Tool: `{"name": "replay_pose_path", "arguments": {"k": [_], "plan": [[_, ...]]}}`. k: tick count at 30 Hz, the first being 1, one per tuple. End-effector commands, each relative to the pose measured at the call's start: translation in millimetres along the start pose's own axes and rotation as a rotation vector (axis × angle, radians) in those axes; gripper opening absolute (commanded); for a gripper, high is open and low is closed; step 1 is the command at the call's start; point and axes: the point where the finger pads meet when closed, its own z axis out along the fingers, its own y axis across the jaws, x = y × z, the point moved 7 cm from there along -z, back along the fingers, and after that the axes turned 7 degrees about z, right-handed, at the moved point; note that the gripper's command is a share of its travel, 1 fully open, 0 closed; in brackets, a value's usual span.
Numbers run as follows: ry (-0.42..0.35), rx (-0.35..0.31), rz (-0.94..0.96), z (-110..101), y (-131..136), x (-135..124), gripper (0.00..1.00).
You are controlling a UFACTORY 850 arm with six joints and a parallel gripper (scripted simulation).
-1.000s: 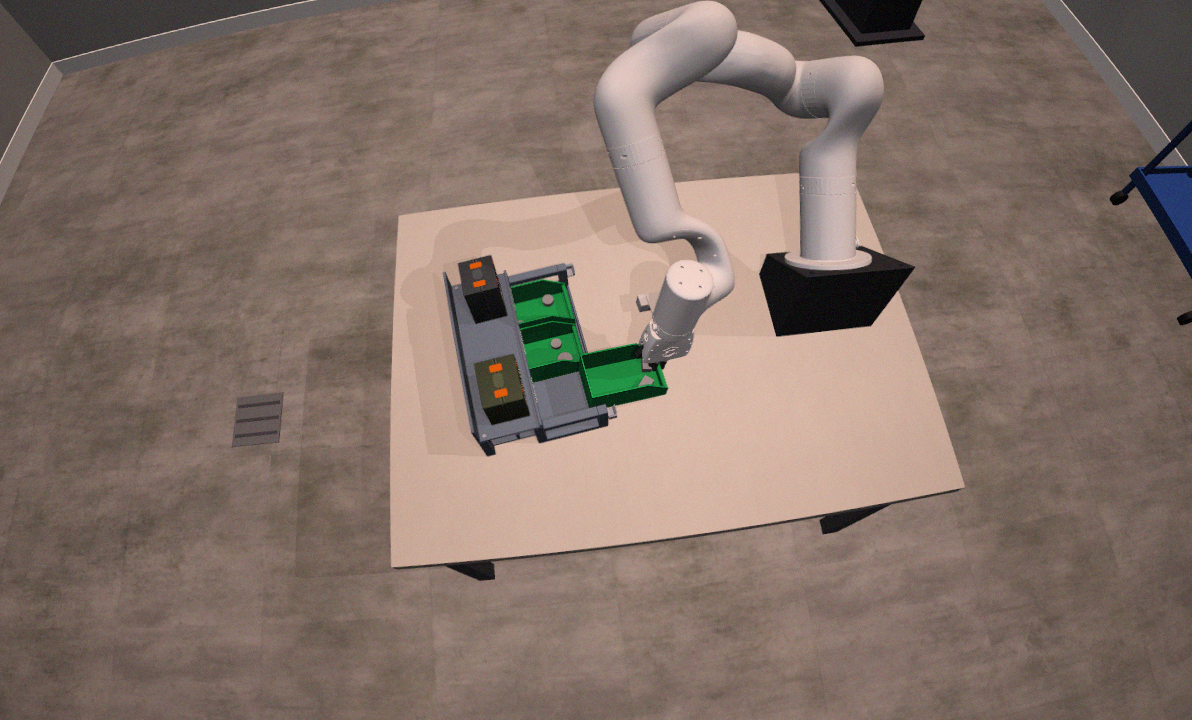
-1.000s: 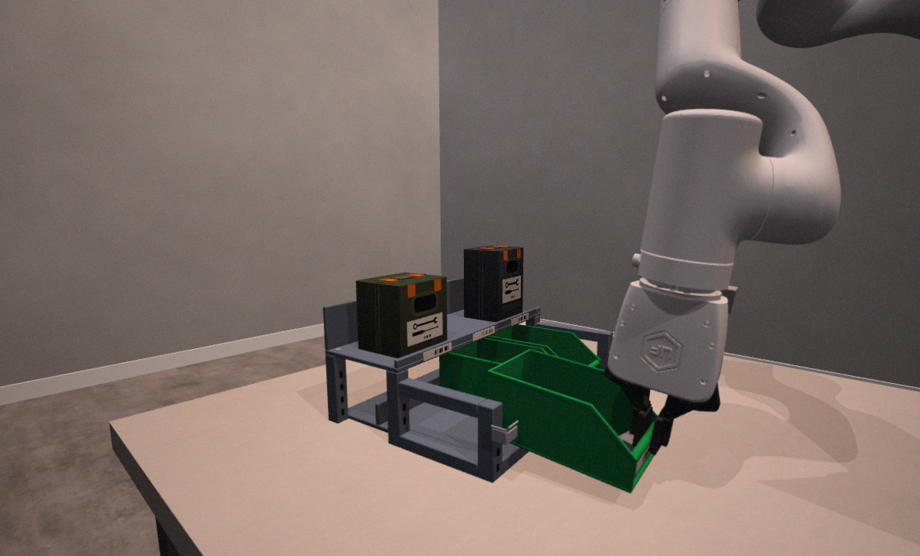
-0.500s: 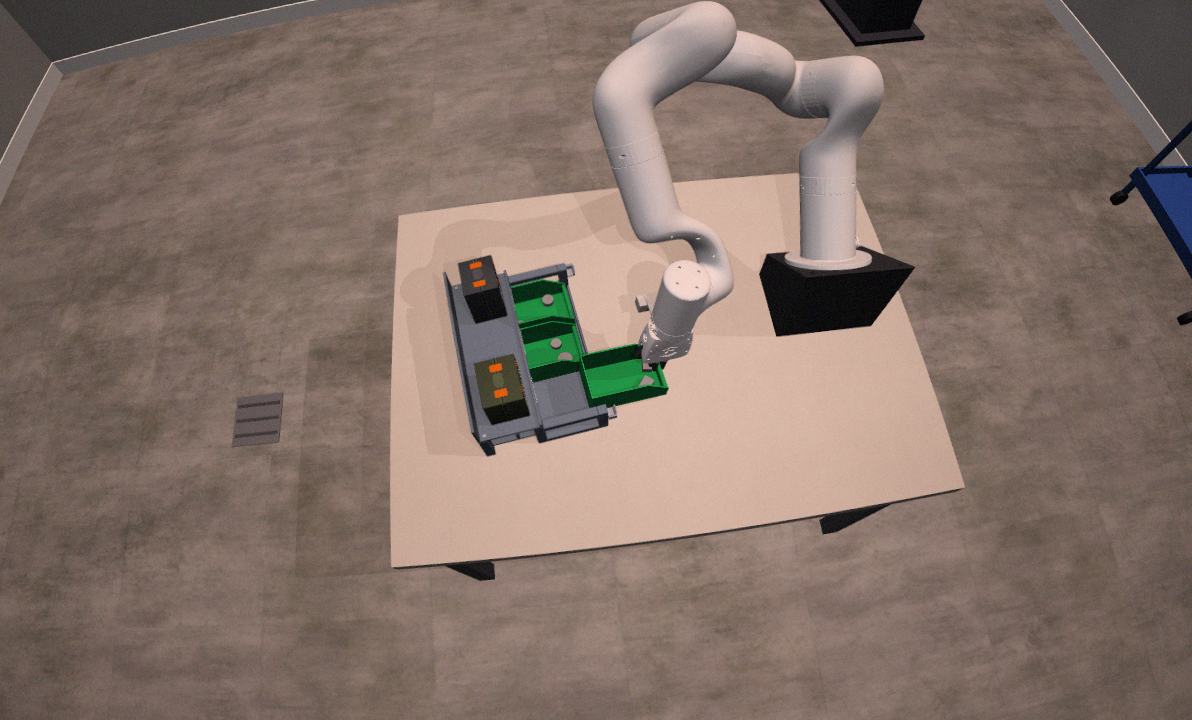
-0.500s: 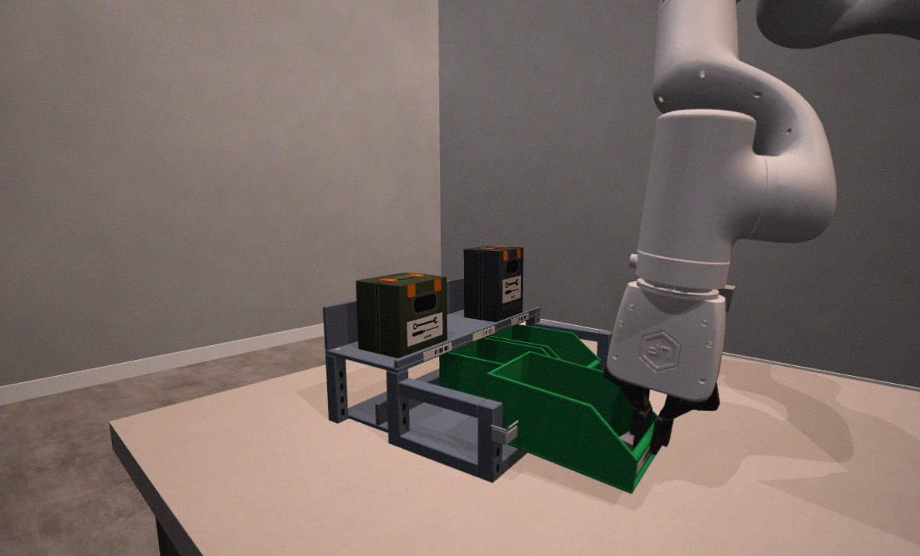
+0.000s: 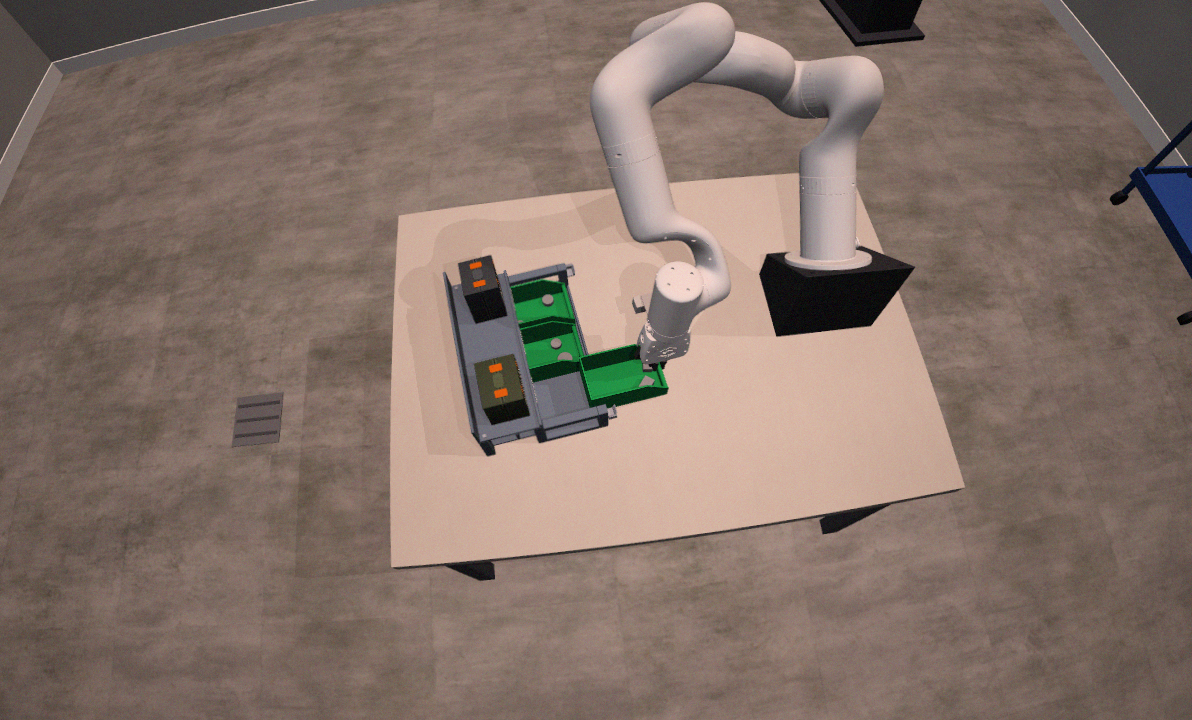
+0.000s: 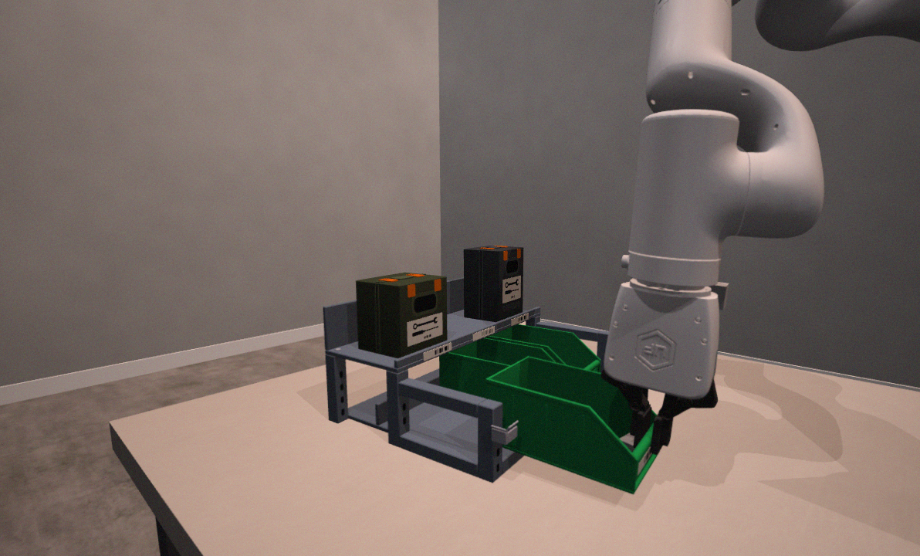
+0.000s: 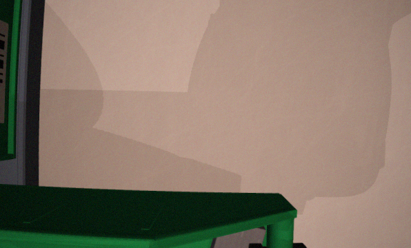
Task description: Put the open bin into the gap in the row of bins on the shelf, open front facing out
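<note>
The green open bin [image 5: 613, 385] [image 6: 559, 422] [image 7: 123, 213] is outside the shelf [image 5: 490, 335] [image 6: 449, 397], in front of the gap [image 5: 558, 394]. It looks about level, slightly above the table, with its low open front facing away from the shelf. My gripper [image 5: 655, 365] [image 6: 650, 442] [image 7: 278, 245] is shut on its front wall, one finger inside. A grey part [image 5: 646, 381] [image 7: 241, 238] lies inside near that wall. The bin's rear end is at the shelf's front edge; the exterior view hides any contact. Two other green bins [image 5: 539, 306] [image 5: 546, 353] stand beside the gap, holding grey parts.
An olive box [image 5: 501, 389] [image 6: 400, 314] and a black box [image 5: 479, 288] [image 6: 492, 283] stand on the low upper board. The shelf's side frame has a grey bracket [image 5: 612, 412] [image 6: 505, 432] at its front, close beside the bin.
</note>
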Motion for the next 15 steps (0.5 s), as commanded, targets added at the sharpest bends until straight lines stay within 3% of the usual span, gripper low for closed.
{"name": "replay_pose_path", "arguments": {"k": [1, 3, 15], "plan": [[0.003, -0.032, 0.001, -0.6, -3.2, -0.5, 0.0], [0.006, -0.056, 0.002, -0.6, -4.9, -0.7, 0.0], [0.006, -0.056, 0.002, -0.6, -4.9, -0.7, 0.0]]}}
